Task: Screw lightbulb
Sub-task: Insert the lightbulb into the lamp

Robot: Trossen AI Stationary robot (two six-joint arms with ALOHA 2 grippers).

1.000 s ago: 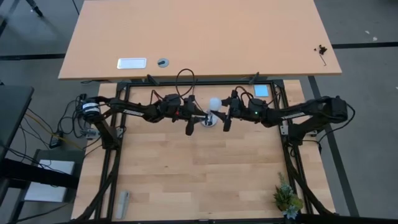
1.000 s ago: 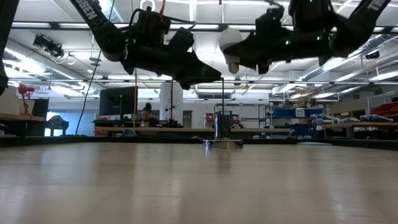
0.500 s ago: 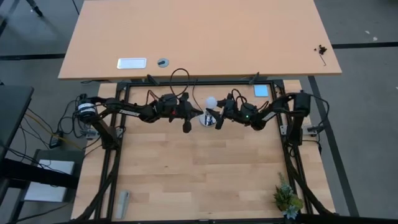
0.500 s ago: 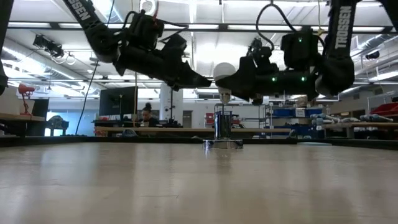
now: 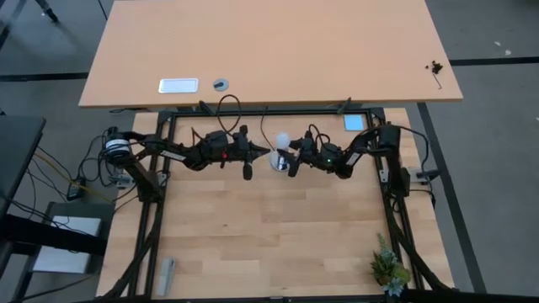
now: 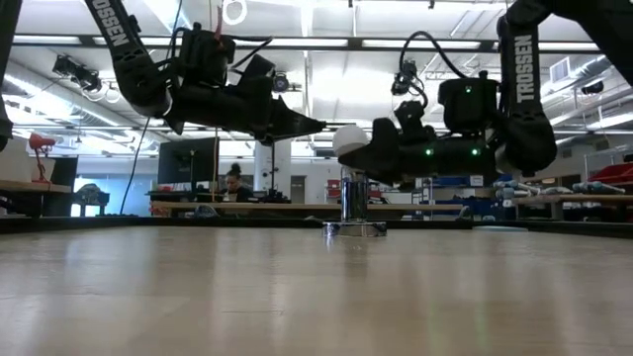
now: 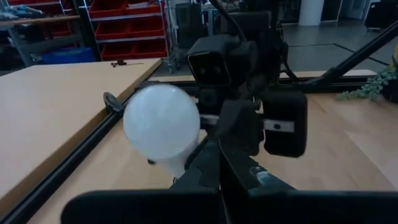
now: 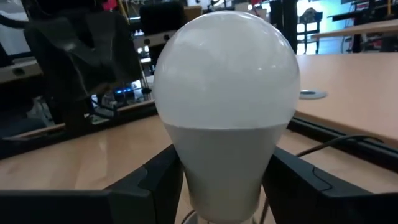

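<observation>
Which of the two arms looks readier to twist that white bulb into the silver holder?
The right. Its gripper holds the lightbulb just above the socket, while the left gripper is shut, empty, beside it.

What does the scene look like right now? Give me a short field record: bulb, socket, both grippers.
bulb: the lightbulb stands upright, base down, over the socket base
seated: cannot tell whether the threads have engaged
right gripper: right gripper shut on the lightbulb's lower body, one finger on each side
left gripper: left gripper shut, empty, tip beside the bulb near the socket
socket: on the wooden table, at its far middle
</observation>
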